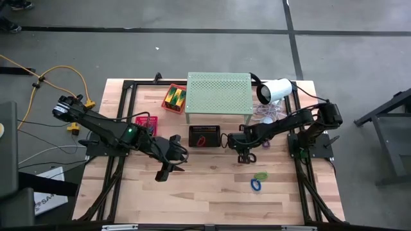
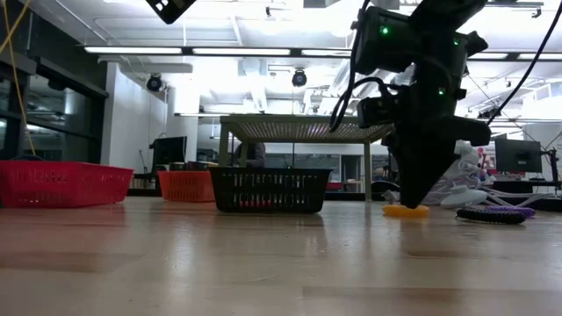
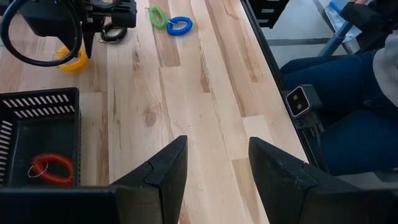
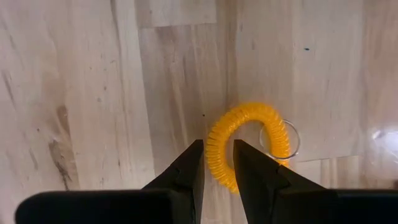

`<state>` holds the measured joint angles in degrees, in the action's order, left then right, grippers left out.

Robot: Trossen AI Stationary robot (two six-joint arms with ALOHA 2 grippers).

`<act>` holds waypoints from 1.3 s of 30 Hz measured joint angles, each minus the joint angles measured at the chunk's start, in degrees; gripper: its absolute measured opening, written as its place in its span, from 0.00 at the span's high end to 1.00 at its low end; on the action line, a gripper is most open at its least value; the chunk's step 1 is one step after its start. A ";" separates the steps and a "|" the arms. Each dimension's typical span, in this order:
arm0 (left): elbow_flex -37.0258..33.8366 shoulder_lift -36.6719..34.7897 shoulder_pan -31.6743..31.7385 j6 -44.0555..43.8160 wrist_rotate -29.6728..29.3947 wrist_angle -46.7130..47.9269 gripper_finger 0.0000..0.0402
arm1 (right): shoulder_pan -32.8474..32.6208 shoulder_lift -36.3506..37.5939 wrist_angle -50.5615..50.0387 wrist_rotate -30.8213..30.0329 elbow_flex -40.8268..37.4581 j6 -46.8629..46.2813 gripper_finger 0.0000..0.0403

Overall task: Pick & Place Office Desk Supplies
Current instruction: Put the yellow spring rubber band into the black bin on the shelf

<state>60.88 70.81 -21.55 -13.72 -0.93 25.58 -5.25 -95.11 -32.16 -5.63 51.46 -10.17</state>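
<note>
- Where the right gripper pointed down at the table, an orange coiled loop lay flat on the wood, a small clear ring attached at one side.
- Its two dark fingers stood narrowly apart, astride the loop's near edge; whether they pinched it could not be told.
- Just beside, a black basket held a red coiled loop.
- Nearer the table's front edge lay a green loop and a blue loop, close together.
- Beyond the basket stood the pale-green shelf.
- The left gripper hovered with its fingers partly open and empty.
</note>
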 joint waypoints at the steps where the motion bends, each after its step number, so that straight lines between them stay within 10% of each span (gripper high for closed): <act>1: 0.00 0.00 -0.01 0.00 0.00 0.00 0.59 | -0.03 0.00 0.00 -0.48 0.00 0.00 0.82; 39: 0.00 0.00 -0.01 0.00 0.02 0.00 0.59 | 0.14 0.15 4.63 -0.03 -3.54 -1.59 0.94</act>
<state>60.88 70.81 -21.56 -13.72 -0.91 25.58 -5.10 -94.96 -27.53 -5.66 47.92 -11.76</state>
